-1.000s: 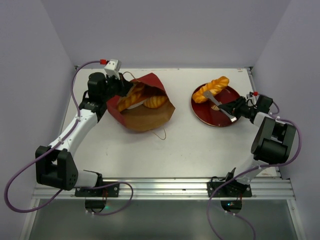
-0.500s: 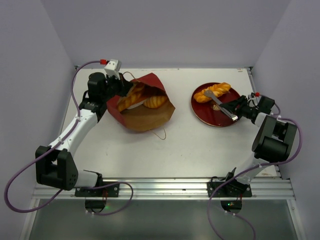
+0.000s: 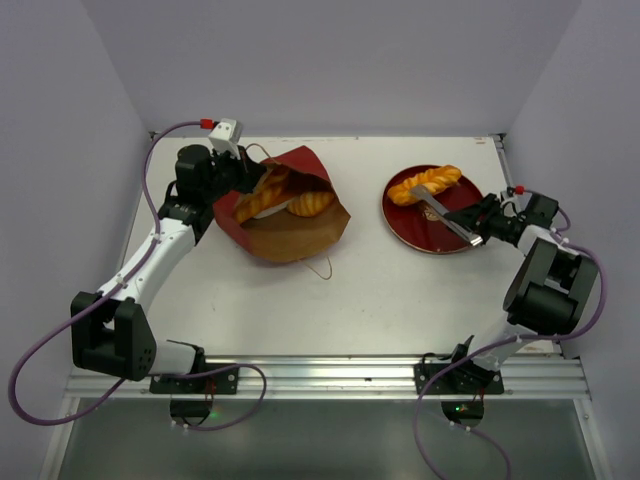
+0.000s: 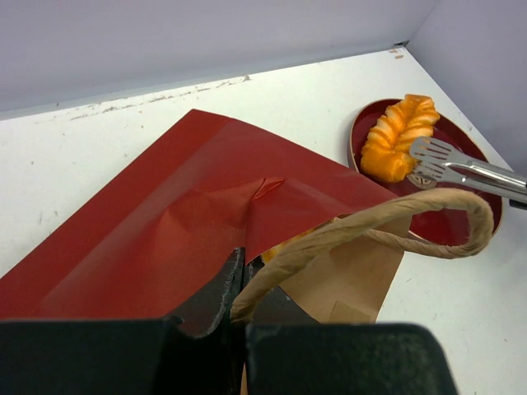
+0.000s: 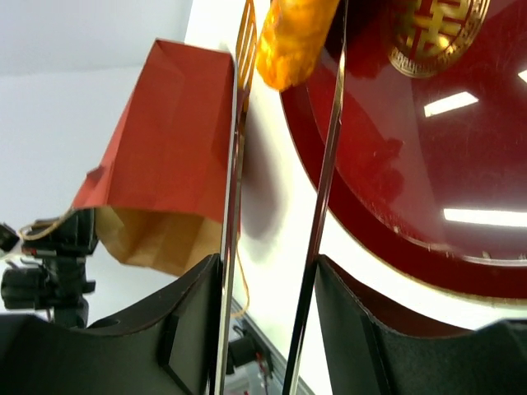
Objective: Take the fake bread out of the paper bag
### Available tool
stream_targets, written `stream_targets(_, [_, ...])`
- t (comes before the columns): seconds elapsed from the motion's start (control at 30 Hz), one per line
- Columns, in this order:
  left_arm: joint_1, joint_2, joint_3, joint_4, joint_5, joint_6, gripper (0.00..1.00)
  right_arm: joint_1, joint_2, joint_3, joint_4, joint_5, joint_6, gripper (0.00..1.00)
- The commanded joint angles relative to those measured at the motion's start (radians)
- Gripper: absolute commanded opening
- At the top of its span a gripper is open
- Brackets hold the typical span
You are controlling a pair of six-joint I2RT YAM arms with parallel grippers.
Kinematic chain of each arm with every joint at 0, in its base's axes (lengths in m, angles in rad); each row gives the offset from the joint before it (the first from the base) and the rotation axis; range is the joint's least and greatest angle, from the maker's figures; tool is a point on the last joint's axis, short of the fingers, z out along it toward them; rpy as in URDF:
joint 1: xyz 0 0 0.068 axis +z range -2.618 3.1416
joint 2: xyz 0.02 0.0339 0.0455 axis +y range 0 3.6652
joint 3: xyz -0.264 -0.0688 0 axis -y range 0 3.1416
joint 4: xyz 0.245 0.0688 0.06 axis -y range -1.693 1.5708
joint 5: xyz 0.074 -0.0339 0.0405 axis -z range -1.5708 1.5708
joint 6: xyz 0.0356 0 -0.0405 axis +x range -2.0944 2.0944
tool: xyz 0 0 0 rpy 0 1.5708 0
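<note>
**mik:** So where's the bread sitting?

**jo:** One twisted roll (image 3: 425, 184) is out. It lies on the far part of a red plate (image 3: 415, 238) on the right half of the desk (image 3: 380, 300). The rest of the bread (image 3: 300, 205) is in the paper bag (image 3: 295, 240), with at least two golden pieces showing in its mouth.

**mik:** Is the bag standing up?

**jo:** Nope, it's tipped over on the left half of the desk, well apart from the plate. Its mouth opens toward the near side. One tan handle (image 3: 322, 268) lies loose on the desk at the near side.

**mik:** And the arms?

**jo:** The left tool (image 4: 240, 263) has its jaws together, pinched on the bag's rim right where the other handle (image 4: 370, 226) comes out. The right tool (image 5: 272, 321) hangs over the plate's right edge and is clamped on a pair of metal tongs (image 3: 445, 213), one finger outside each arm. The tongs themselves are spread apart. Their slotted tips are just beside the near long side of the roll. Can't tell if they actually touch it.
</note>
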Motion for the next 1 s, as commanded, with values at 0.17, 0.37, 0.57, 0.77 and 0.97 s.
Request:
stream_targets(0.17, [0.000, -0.034, 0.000, 0.004, 0.011, 0.017, 0.00, -0.051, -0.103, 0.114, -0.460, -0.103, -0.390, 0.50])
stream_targets(0.37, [0.000, -0.039, 0.000, 0.002, 0.012, 0.018, 0.00, -0.051, -0.132, 0.203, -0.787, -0.138, -0.694, 0.49])
stream_targets(0.57, [0.000, -0.042, 0.000, 0.004, 0.018, 0.018, 0.00, 0.025, -0.125, 0.400, -1.376, -0.216, -1.365, 0.49])
stream_targets(0.77, [0.000, -0.045, -0.009, 0.010, 0.020, 0.026, 0.00, 0.260, -0.259, 0.412, -1.341, -0.233, -1.473, 0.47])
stream_targets(0.97, [-0.002, -0.039, -0.014, 0.013, 0.023, 0.031, 0.00, 0.565, -0.544, 0.321, -0.785, 0.079, -1.018, 0.47])
